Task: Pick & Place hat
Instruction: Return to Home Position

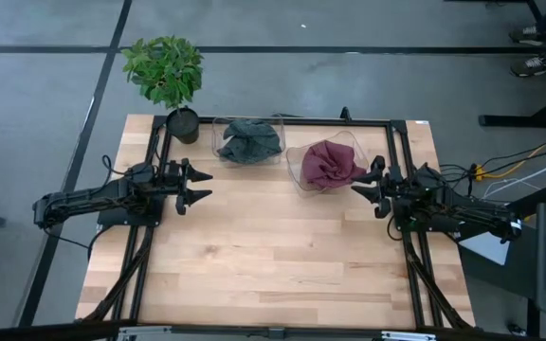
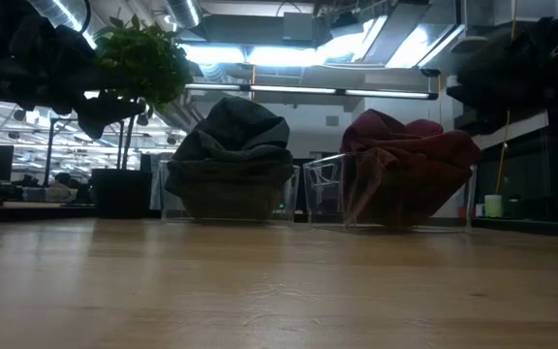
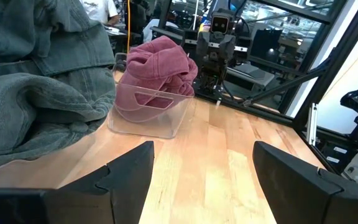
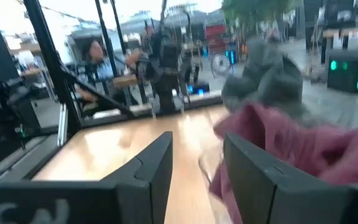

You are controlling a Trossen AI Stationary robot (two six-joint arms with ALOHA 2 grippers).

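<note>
The left bin (image 1: 224,152), clear plastic, stands at the table's (image 1: 273,265) far edge, just right of the plant (image 1: 165,68) and its pot (image 1: 184,124). It holds the black caps (image 1: 250,138), a crumpled dark grey heap that rises well above the rim in the low view; how many caps lie in it cannot be told. The right bin (image 1: 297,177), also clear, stands just beside it, a little nearer the front. It holds the red cap (image 1: 328,163), bunched up and bulging over the rim. The two bins stand close together; whether they touch cannot be told. The left gripper (image 1: 207,186) hovers over the table's left side, pointing toward the middle, apart from the left bin and nearer the front than it. Its fingers are spread wide and nothing is between them; its wrist view shows only bare wood in the gap. The right gripper (image 1: 356,183) hovers at the table's right side, pointing back toward the left arm, with its tips just beside the right bin's right wall. Its fingers are parted too, less widely, and hold nothing. The wooden top between and in front of the two arms is bare.
</note>
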